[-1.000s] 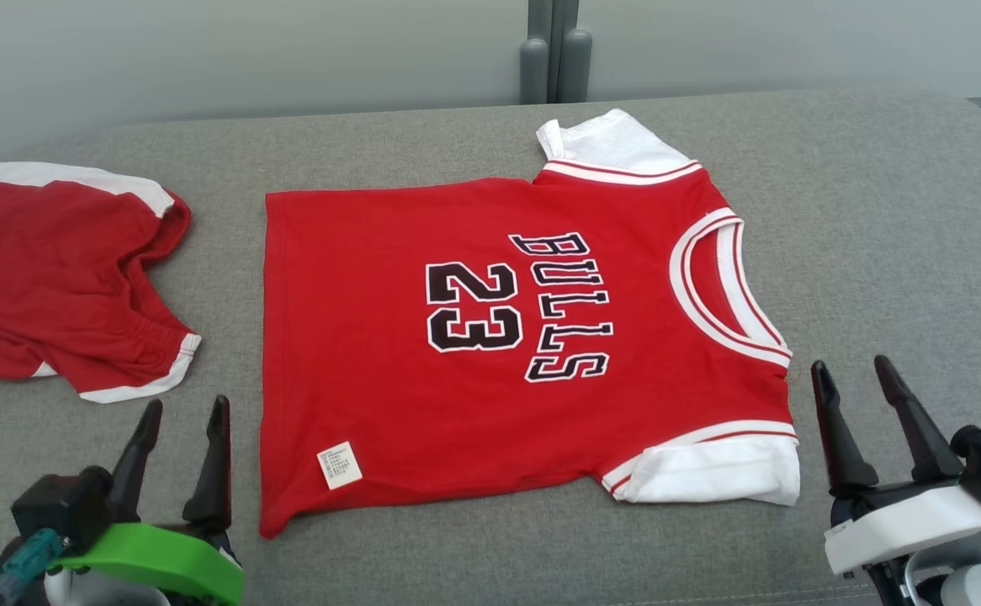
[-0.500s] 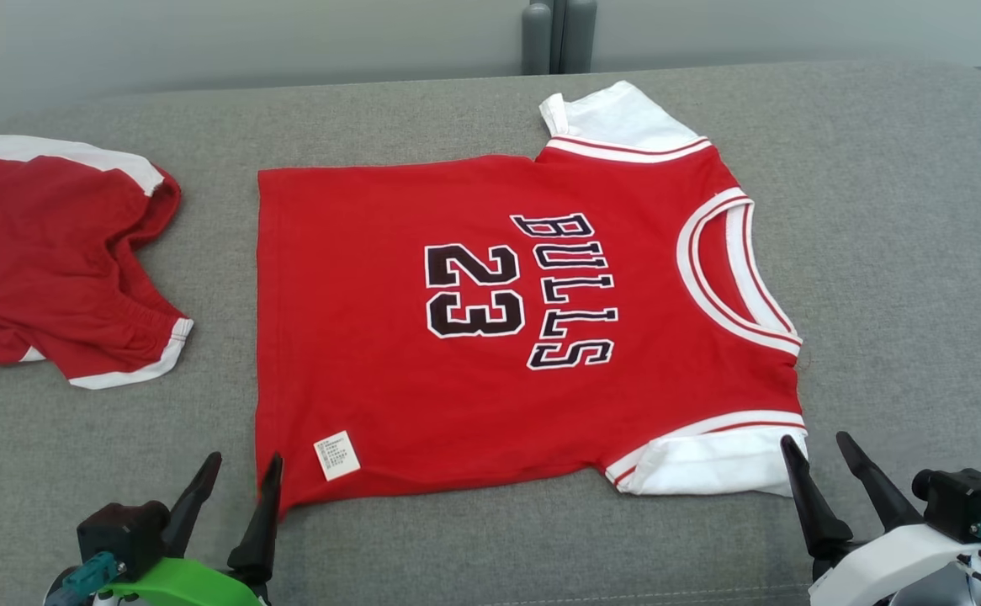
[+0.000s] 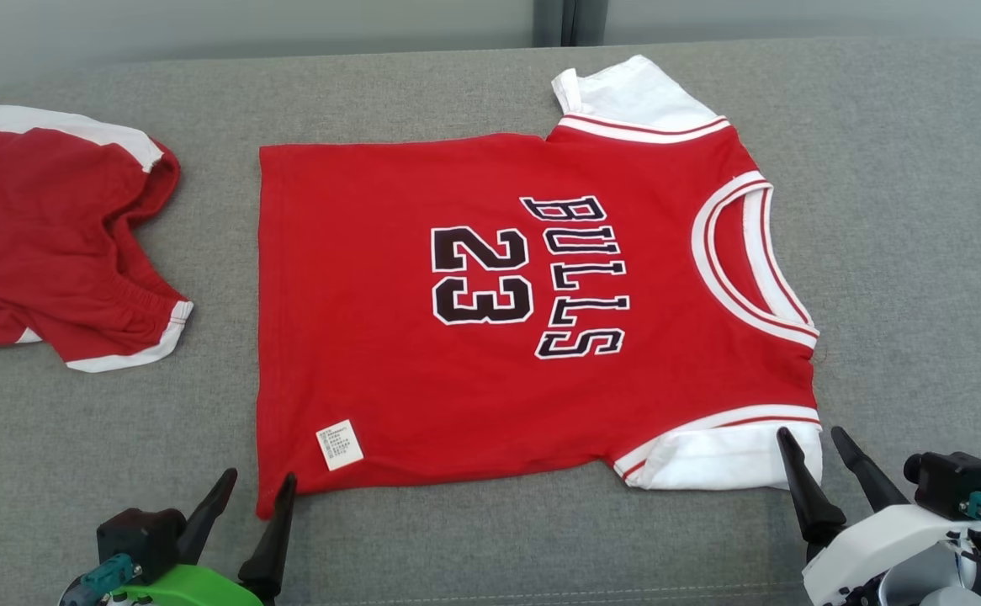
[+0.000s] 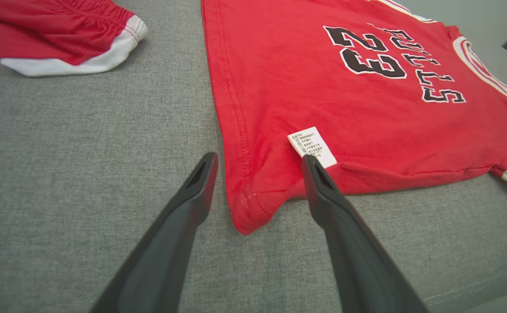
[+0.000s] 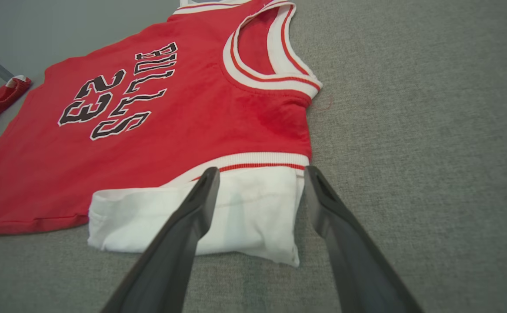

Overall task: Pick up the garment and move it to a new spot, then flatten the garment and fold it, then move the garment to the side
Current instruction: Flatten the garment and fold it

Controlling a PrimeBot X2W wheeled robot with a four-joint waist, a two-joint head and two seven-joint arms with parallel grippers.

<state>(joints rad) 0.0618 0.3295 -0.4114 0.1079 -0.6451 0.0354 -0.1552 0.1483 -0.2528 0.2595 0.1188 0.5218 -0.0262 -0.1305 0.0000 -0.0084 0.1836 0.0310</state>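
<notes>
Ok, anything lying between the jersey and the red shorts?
Nothing: only bare grey cushion separates the jersey from the shorts, as the head view shows.

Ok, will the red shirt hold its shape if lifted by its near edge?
Probably not: the shirt is thin cloth lying flat, so it should sag where unheld. It looks light. Pushed, it may bunch on the grey cushion.

You see jersey (image 3: pixel 373 353): red body, white sleeves, red-and-white striped trim, black white-edged "BULLS 23", white label (image 3: pixel 340 444). On your left, shorts (image 3: pixel 53 244): red, white hems. Cushion (image 3: pixel 920 210): grey weave. Left gripper (image 3: pixel 260 476) black over green; right gripper (image 3: pixel 810 433) black over white.
</notes>
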